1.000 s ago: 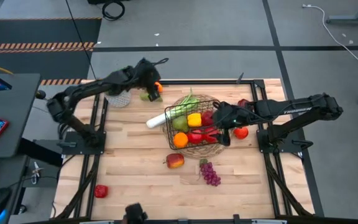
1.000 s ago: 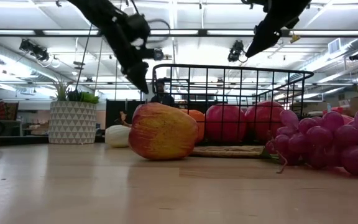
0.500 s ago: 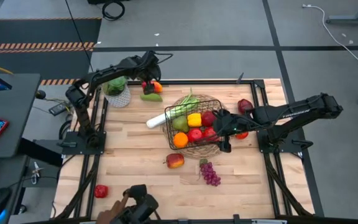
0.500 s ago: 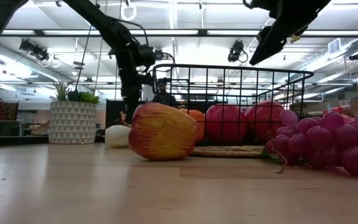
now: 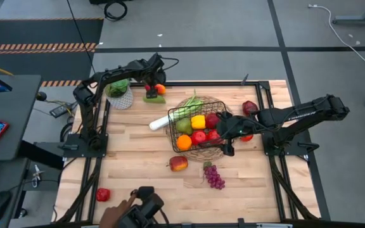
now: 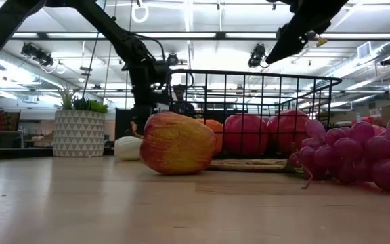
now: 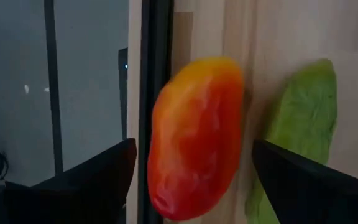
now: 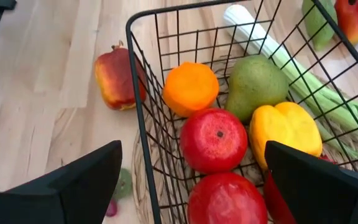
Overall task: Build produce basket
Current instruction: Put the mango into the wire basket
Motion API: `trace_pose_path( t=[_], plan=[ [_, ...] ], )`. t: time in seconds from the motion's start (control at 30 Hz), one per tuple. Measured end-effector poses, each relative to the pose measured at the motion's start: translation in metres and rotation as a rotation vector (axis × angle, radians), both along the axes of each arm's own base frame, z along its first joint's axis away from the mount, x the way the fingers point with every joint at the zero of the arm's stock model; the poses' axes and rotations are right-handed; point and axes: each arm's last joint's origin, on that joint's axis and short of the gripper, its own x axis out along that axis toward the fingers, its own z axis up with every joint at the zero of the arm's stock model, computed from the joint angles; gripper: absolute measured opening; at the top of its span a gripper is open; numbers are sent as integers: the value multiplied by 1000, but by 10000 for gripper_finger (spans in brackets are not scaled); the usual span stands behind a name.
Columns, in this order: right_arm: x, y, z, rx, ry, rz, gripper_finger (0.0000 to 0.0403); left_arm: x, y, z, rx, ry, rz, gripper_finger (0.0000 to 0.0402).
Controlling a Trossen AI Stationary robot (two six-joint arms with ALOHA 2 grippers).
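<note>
Left gripper (image 5: 155, 88) at the top-left table edge, jaws wide around an orange-red fruit (image 7: 194, 137), apparently not gripping.
Right gripper (image 5: 224, 130) gapes empty over the basket (image 5: 195, 126), centre frame.

A potted plant (image 5: 119, 92) in a white patterned pot stands at the far left corner of the wooden table (image 5: 132, 171), a round woven mat (image 5: 203, 154) lies near its middle, and a person (image 6: 177, 99) shows in the room beyond.

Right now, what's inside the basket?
Basket holds an orange, pear, yellow pepper and two red apples. Anything beneath them is hidden.
</note>
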Motion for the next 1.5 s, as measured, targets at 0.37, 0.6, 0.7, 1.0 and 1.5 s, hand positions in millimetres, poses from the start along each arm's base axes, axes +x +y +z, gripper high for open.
trace_pose_path(
  t=[0.37, 0.6, 0.7, 1.0, 1.5],
  plan=[
    [2, 1, 2, 7, -30, 7, 400, 4, 6, -27, -13, 69, -28, 320],
    [2, 1, 2, 9, -33, 10, 400, 4, 7, -33, -2, 94, -13, 308],
    [2, 1, 2, 9, -33, 10, 400, 4, 8, -33, -3, 96, -10, 297],
    [2, 3, 2, 18, -34, 12, 400, 5, 6, -32, 5, 100, -3, 287],
    [2, 5, 3, 18, -45, 21, 400, 2, -11, -22, -55, 155, 6, 286]
  ],
)
